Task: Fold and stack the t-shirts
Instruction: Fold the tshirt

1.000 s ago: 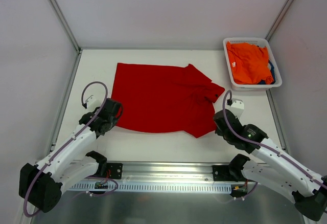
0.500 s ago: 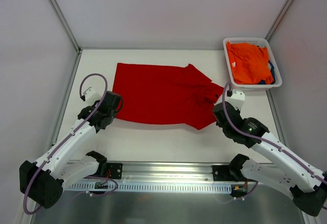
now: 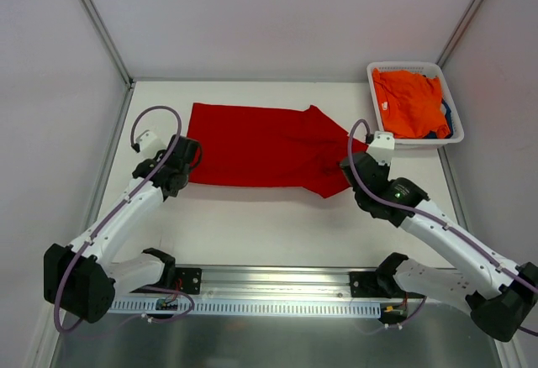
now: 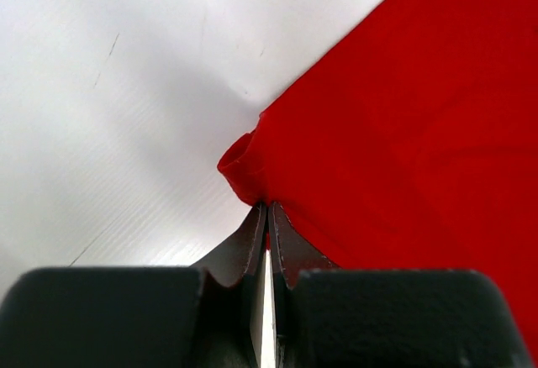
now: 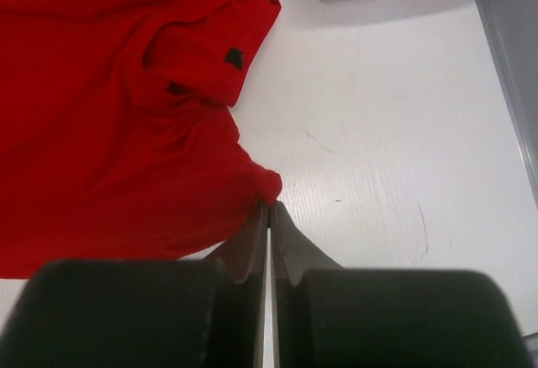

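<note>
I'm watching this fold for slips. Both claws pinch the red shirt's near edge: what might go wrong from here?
1. The left claw and right claw pinch only small nubs of the red t-shirt; a corner may slip.
2. The sleeve beside the right claw lies crumpled; the fold may come out uneven.
3. The right arm is near the basket and might nudge it.

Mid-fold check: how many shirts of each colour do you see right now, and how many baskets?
red shirt: 1
orange shirt: 1
dark blue shirt: 1, only an edge shows beneath the orange one
white basket: 1
Total: 4
</note>
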